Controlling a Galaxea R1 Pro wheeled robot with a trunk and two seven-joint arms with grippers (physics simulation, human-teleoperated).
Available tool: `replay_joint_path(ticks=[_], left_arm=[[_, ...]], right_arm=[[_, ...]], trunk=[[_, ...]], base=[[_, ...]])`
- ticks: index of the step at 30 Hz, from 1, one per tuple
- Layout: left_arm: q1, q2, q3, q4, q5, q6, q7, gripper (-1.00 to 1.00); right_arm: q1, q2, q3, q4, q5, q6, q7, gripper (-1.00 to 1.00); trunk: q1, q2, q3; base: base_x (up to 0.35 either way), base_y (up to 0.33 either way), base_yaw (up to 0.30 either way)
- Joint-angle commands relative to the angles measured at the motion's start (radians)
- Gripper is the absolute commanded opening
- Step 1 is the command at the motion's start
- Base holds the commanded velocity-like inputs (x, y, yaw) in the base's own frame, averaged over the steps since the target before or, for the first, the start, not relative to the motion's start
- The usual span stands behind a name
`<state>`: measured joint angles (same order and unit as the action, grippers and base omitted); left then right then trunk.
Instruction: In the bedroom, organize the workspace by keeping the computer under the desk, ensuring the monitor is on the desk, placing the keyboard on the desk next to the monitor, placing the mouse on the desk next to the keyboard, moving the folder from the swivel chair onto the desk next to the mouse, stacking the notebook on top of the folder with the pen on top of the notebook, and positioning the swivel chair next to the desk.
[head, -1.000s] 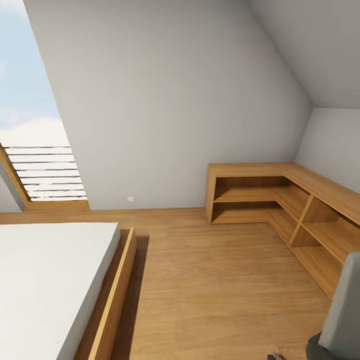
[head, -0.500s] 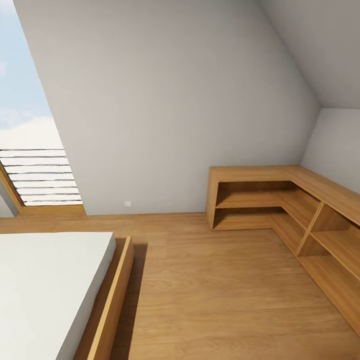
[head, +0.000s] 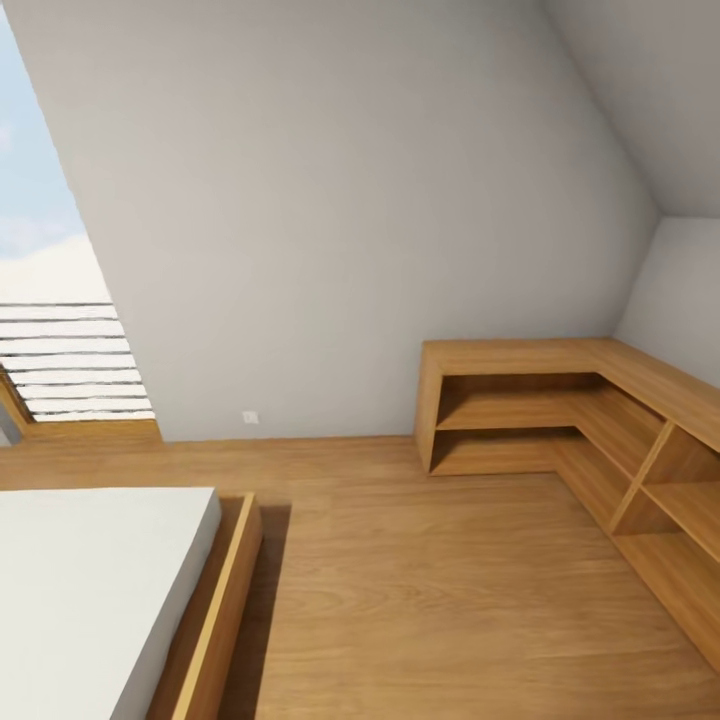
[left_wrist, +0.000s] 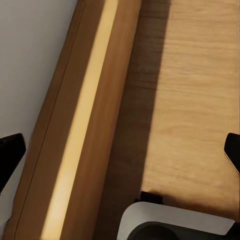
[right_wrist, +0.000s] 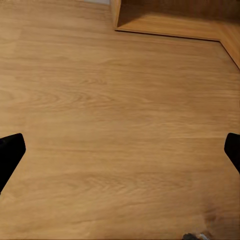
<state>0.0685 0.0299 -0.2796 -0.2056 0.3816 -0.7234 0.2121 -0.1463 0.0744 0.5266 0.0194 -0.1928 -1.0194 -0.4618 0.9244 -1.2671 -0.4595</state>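
The head view looks across the bedroom (head: 330, 200): a grey wall under a sloped ceiling, a skylight (head: 45, 250) at the far left, and a wood plank floor (head: 430, 590) running open and bare through the middle. A low bed (head: 90, 590) with a white mattress and wooden frame lies with its long axis running from the near edge toward the skylight wall. An L-shaped wooden shelf unit (head: 560, 410) fills the far right corner, 1 leg along the back wall and 1 along the right wall, its open shelves facing the room.

The left gripper (left_wrist: 120, 150) has its 2 dark fingertips (left_wrist: 10, 152) spread wide with nothing between them; between them lie the bed frame's long wooden rail (left_wrist: 85, 125) and a strip of floor.

The right gripper (right_wrist: 120, 150) is likewise spread and empty, bare planks between the fingers and the shelf unit's corner (right_wrist: 170, 20) well beyond the fingertips.
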Motion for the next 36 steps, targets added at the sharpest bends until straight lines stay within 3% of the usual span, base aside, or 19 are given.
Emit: replay_joint_path(ticks=[1, 36], left_arm=[[0.001, 0.001, -0.009, -0.002, 0.006, -0.001, 0.006, 1.0], [0.001, 0.001, -0.009, -0.002, 0.006, -0.001, 0.006, 1.0]], right_arm=[[-0.001, 0.0, 0.009, 0.002, -0.008, -0.004, -0.001, 1.0], [-0.001, -0.001, 0.009, 0.003, -0.007, -0.004, -0.001, 1.0]], trunk=[[0.001, 0.0, -0.001], [0.001, 0.0, -0.001]], base=[[0.322, 0.0, 0.0], [0.322, 0.0, 0.0]])
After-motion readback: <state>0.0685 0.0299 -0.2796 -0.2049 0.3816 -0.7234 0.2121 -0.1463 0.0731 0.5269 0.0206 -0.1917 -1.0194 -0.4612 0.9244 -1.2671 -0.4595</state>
